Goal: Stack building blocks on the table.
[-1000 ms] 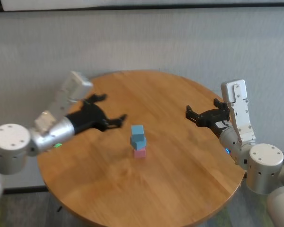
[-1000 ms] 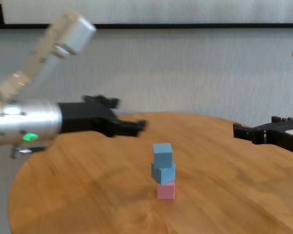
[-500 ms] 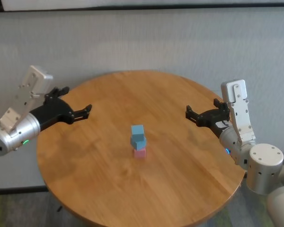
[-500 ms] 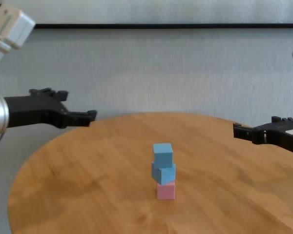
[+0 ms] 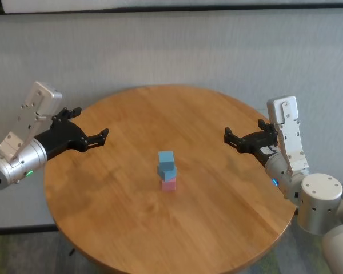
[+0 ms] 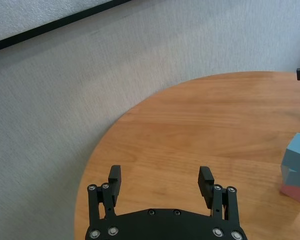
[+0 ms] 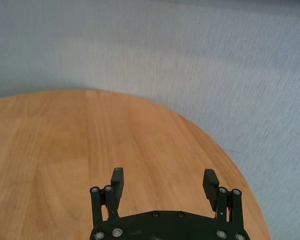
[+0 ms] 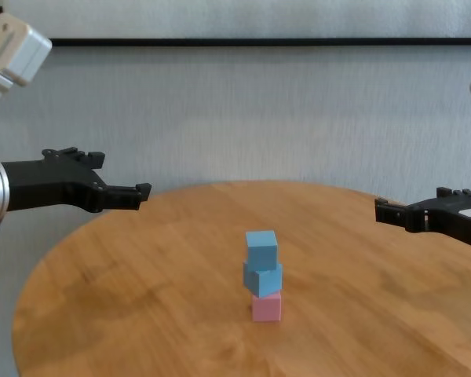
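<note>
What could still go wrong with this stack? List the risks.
1. The middle light blue cube sits twisted and offset on the small pink cube, so the top light blue cube may topple at a nudge to the round wood-grain table.
2. The open left tool and open right tool flank the stack at the table's edges; a low sweep inward could knock it over.

Silver-grey cylindrical arms, black screw-studded fingers [image 6: 205, 180], small green light on left forearm.
</note>
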You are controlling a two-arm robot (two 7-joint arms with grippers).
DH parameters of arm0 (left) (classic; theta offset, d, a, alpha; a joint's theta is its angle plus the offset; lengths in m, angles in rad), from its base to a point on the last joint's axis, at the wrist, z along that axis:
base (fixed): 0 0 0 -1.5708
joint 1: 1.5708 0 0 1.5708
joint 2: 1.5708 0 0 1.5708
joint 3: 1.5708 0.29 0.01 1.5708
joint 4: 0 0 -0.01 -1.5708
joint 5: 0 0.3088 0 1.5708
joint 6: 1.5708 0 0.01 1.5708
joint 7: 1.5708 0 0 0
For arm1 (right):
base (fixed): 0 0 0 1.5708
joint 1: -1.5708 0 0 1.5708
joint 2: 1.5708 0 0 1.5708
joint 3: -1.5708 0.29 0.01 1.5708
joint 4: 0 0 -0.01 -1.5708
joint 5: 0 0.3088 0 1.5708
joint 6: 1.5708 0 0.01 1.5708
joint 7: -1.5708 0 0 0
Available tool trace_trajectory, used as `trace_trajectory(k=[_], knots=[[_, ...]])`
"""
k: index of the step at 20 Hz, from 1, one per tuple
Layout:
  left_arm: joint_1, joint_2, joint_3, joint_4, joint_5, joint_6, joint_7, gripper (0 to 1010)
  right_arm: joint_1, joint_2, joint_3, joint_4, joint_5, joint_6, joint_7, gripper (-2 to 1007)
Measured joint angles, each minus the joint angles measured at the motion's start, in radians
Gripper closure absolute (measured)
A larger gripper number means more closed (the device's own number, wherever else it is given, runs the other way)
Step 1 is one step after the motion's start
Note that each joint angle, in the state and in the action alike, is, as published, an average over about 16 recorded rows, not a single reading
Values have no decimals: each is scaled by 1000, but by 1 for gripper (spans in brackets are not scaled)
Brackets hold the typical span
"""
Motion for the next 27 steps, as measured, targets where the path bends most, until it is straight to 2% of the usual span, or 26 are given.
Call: trace_trajectory(k=[27], knots=[[-1,-4,5,-1,-1,-1,0,10,0,0,0,0,0,0,0,5]])
